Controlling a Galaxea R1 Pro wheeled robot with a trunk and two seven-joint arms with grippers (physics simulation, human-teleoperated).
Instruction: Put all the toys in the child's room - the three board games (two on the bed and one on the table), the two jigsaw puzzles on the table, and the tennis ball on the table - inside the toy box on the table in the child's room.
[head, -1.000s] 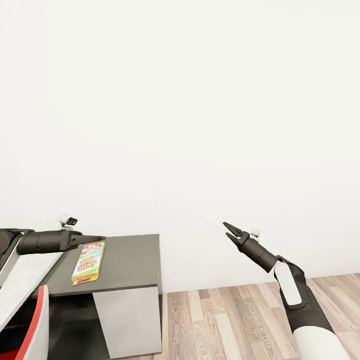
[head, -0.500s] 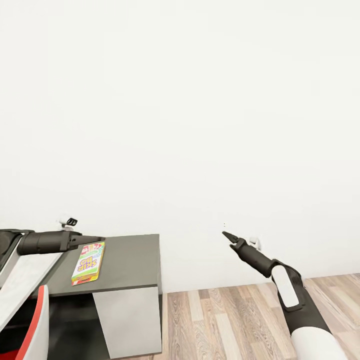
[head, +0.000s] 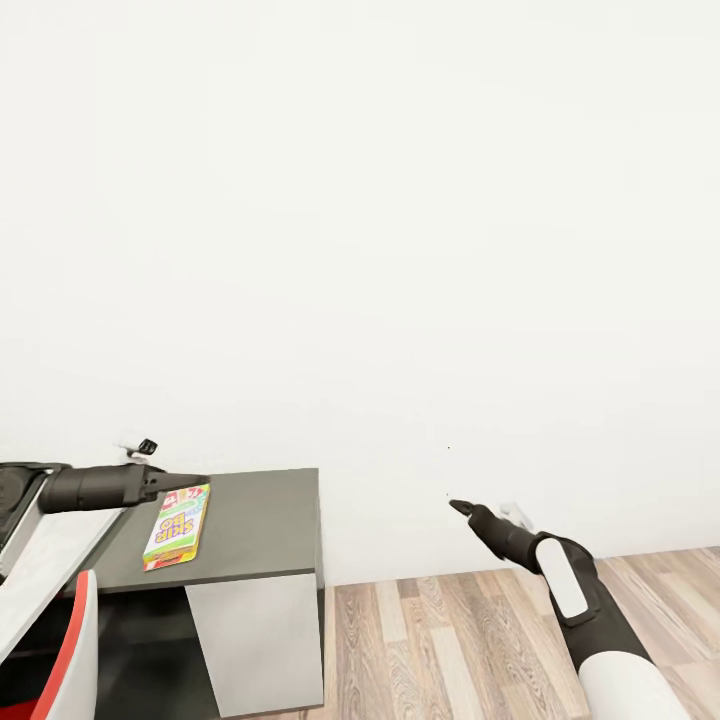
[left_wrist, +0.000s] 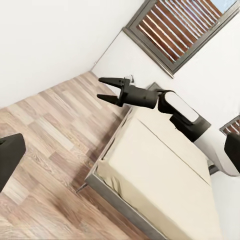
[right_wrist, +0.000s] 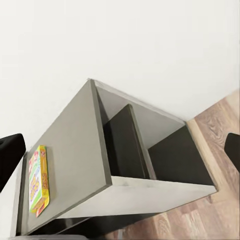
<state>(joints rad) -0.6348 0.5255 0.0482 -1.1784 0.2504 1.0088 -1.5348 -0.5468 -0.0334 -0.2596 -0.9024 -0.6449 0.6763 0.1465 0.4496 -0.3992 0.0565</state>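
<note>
Colourful flat game box (head: 177, 524) lies on the dark grey desk top (head: 260, 525), near its left edge, with the left hand (head: 190, 481) hovering just beside it, its spread untellable. Over the wood-plank floor (head: 450, 640), the right hand (left_wrist: 109, 88) hangs wide open and empty, beside the low beige bed (left_wrist: 160, 185).

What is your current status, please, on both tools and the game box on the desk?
Left tool at the game box, state unclear. Right tool open, empty, out over the floor. Box flat on the dark desk. Nothing in the way.
</note>
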